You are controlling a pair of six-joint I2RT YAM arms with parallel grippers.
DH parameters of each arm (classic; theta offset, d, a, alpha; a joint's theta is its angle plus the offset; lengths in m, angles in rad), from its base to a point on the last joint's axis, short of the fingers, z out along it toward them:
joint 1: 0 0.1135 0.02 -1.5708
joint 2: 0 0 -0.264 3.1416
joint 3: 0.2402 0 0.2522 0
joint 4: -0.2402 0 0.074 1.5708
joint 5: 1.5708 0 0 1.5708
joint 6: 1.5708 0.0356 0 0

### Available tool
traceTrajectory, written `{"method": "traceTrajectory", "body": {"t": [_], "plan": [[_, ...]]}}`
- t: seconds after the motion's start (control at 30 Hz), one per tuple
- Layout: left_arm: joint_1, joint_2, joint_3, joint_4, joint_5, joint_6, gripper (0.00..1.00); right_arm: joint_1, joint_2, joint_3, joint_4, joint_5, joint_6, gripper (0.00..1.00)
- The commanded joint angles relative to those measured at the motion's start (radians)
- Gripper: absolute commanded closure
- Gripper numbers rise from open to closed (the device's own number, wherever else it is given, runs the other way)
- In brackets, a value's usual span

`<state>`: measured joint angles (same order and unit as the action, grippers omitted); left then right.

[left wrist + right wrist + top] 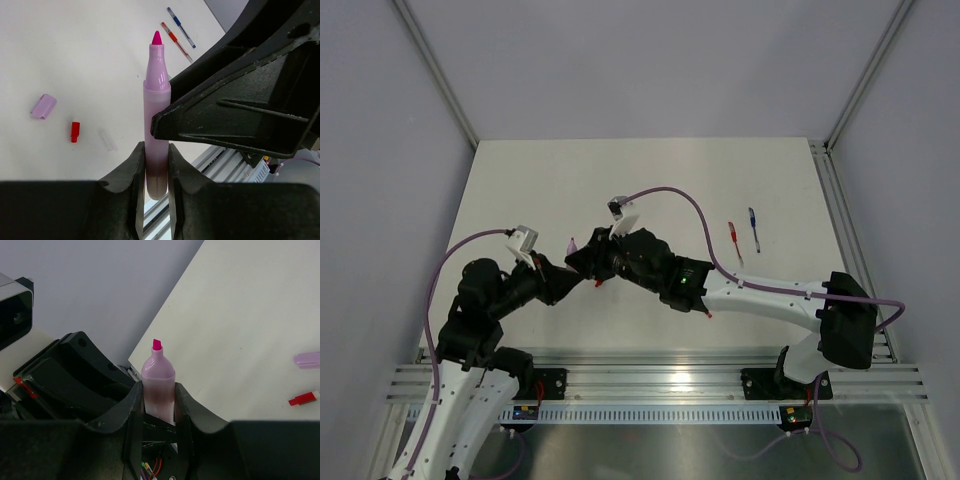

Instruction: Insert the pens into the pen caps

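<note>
A thick pink pen (156, 115) with a bare magenta tip is held above the table, between both grippers. My left gripper (157, 150) is shut on its lower barrel. My right gripper (159, 390) is shut on the same pen (158, 382), just below the shoulder. In the top view the two grippers meet, left (572, 277) and right (584, 258). A pink cap (43, 106), a red cap (75, 131) and a pale translucent cap (107, 140) lie on the table. The pink cap (306, 359) and red cap (302, 399) also show in the right wrist view.
A red pen (735, 241) and a blue pen (754, 229) lie side by side at the right of the white table (650, 170); they also show in the left wrist view, red (176, 41) and blue (181, 27). Purple cables arch over both arms.
</note>
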<state>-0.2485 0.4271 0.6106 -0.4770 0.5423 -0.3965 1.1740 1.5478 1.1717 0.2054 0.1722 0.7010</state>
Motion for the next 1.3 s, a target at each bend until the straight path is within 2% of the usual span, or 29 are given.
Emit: {"method": "traceTrajectory", "body": {"t": [0.0, 0.07, 0.2, 0.43, 0.6, 0.73, 0.97, 1.27], "plan": [[0.011, -0.008, -0.005, 0.044, -0.008, 0.004, 1.0, 0.023, -0.005, 0.023, 0.006, -0.013, -0.015, 0.71], [0.011, -0.013, -0.005, 0.041, -0.015, 0.005, 1.0, 0.023, -0.024, 0.031, -0.035, -0.01, -0.027, 0.59], [0.012, -0.021, 0.001, 0.035, -0.022, 0.01, 1.0, 0.019, -0.071, 0.042, -0.096, 0.006, -0.07, 0.47], [0.014, -0.042, 0.014, 0.009, -0.07, 0.019, 1.0, -0.01, -0.135, 0.049, -0.253, -0.03, -0.101, 0.42], [0.014, -0.051, 0.029, -0.015, -0.12, 0.025, 1.0, -0.036, -0.179, 0.007, -0.294, -0.02, -0.1, 0.42], [0.014, -0.071, 0.034, -0.029, -0.153, 0.027, 1.0, -0.062, -0.177, -0.018, -0.296, -0.029, -0.08, 0.46], [0.008, -0.094, 0.038, -0.037, -0.171, 0.03, 1.0, -0.106, 0.004, 0.065, -0.351, -0.033, -0.058, 0.55], [0.0, -0.116, 0.051, -0.057, -0.225, 0.033, 1.0, -0.158, 0.256, 0.213, -0.389, -0.037, -0.003, 0.56]]}}
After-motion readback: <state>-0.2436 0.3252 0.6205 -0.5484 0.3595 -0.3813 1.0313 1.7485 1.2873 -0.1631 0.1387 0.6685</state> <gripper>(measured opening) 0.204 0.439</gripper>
